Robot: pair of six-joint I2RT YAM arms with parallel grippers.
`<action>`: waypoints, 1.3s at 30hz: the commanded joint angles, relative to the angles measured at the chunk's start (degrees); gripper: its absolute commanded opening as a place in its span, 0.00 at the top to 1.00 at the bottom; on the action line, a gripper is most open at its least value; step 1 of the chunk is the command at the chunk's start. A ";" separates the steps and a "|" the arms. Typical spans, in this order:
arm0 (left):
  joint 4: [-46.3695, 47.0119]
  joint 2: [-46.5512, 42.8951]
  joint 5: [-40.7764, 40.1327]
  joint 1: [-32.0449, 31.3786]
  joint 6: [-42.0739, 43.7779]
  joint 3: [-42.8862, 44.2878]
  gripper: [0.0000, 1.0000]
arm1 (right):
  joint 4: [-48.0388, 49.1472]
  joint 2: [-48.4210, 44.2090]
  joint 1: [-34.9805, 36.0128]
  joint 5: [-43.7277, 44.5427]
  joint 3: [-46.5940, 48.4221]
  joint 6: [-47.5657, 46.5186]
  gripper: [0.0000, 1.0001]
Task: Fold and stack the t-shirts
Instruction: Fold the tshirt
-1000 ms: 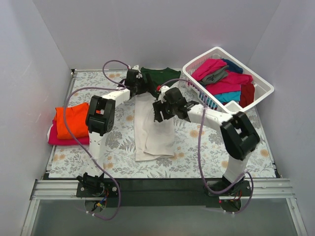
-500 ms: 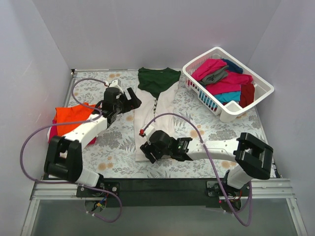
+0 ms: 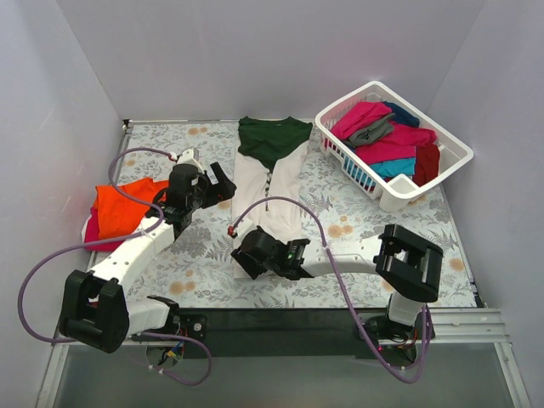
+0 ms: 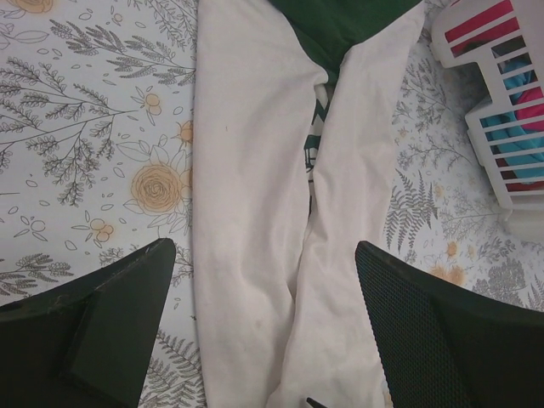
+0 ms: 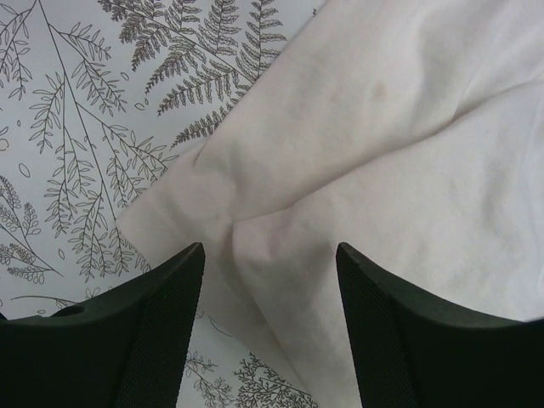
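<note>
i see two shirts (image 3: 123, 208) stacked left; cream shirt (image 3: 265, 183) half-folded; basket (image 3: 399, 195) full. left end effector (image 3: 223, 185), right end effector (image 3: 240, 259) released.

Left hand (image 4: 265, 251), right hand (image 5: 270, 255) open

High rear overview; both wrist views close, downward, on cream shirt (image 4: 246, 212)

Bright, even light; soft shadows; sharp focus.
</note>
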 commanded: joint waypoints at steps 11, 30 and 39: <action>-0.97 0.07 -0.01 -0.04 0.78 -0.41 0.19 | -2.95 3.04 2.11 8.20 3.93 -0.93 0.76; -1.59 1.30 2.53 -0.04 1.13 -0.41 0.19 | -11.12 -5.58 3.60 -4.89 2.79 -2.77 0.99; -1.77 1.31 2.45 -0.13 1.04 -1.02 0.19 | -13.15 1.01 4.04 -5.51 5.86 -2.95 0.99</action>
